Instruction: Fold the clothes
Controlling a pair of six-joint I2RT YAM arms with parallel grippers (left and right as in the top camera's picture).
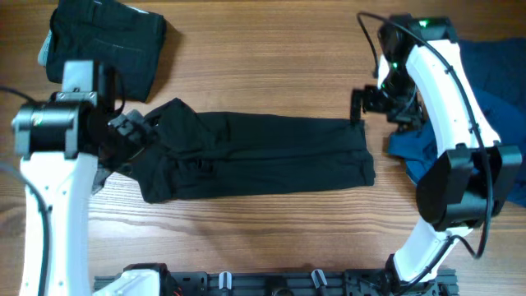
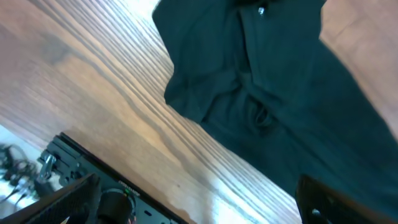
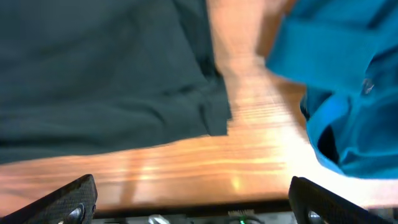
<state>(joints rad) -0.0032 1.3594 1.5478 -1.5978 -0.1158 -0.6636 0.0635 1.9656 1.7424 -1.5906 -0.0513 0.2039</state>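
So, roughly midway I'd say: one black garment [image 1: 107,45] sits folded at the upper left, and a second black shirt [image 1: 263,156] lies mid-frame on the worktop [image 1: 263,247] as a long strip, needing more folds. The blue heap [image 1: 493,82] at right looks untouched; can't count its pieces. Both arms' jaws are wide, holding nothing.
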